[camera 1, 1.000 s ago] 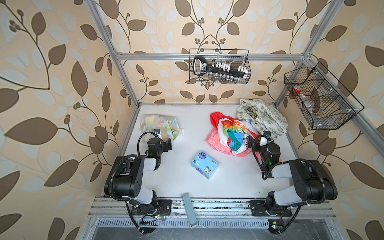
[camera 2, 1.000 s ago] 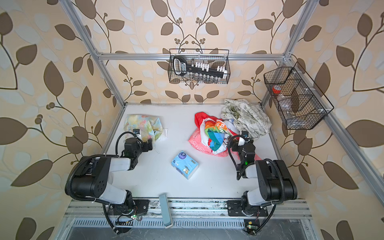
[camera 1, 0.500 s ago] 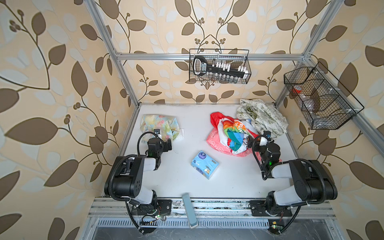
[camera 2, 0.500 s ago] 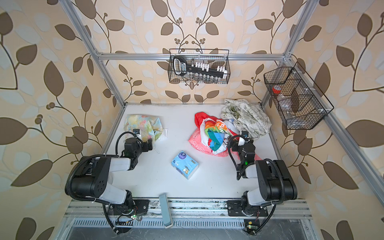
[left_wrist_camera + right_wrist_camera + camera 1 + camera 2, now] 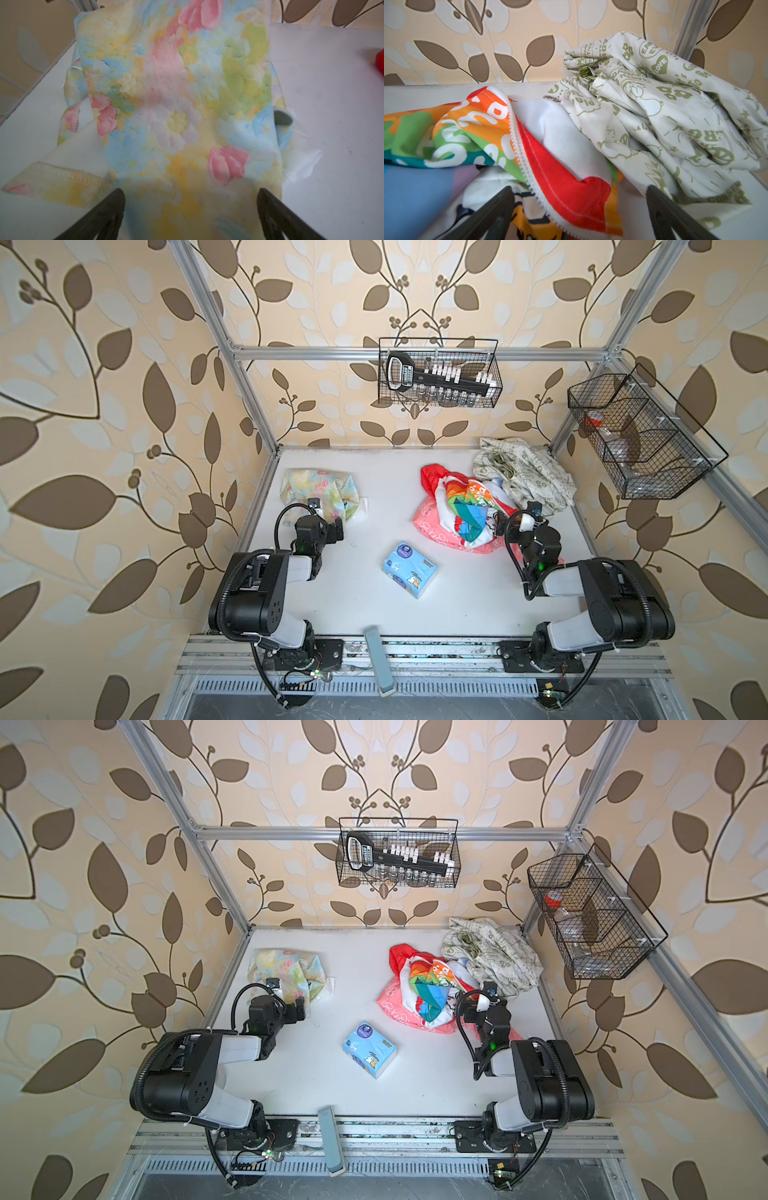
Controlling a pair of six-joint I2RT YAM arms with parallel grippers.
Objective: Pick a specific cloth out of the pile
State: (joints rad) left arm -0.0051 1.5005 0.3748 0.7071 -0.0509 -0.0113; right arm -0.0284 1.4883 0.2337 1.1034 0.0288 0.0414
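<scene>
The cloth [image 5: 316,489] [image 5: 286,969], pale yellow with pink flowers and blue-green blotches, lies crumpled at the table's back left, apart from the pile. In the left wrist view the cloth [image 5: 182,108] spreads ahead of and under my left gripper [image 5: 190,193], which stands open over its near edge. The pile [image 5: 465,506] [image 5: 432,982] sits at the back right: rainbow, red, coral pink and white green-print fabrics. My right gripper [image 5: 517,519] [image 5: 580,190] is open at the pile's near right edge, its fingers either side of the rainbow cloth's [image 5: 471,133] red hem.
A light blue tissue pack [image 5: 409,570] lies mid-table between the arms. A white green-print cloth [image 5: 664,108] fills the back right corner. Wire baskets hang on the back wall [image 5: 438,373] and the right wall [image 5: 640,435]. A grey bar [image 5: 378,659] sticks out over the front rail.
</scene>
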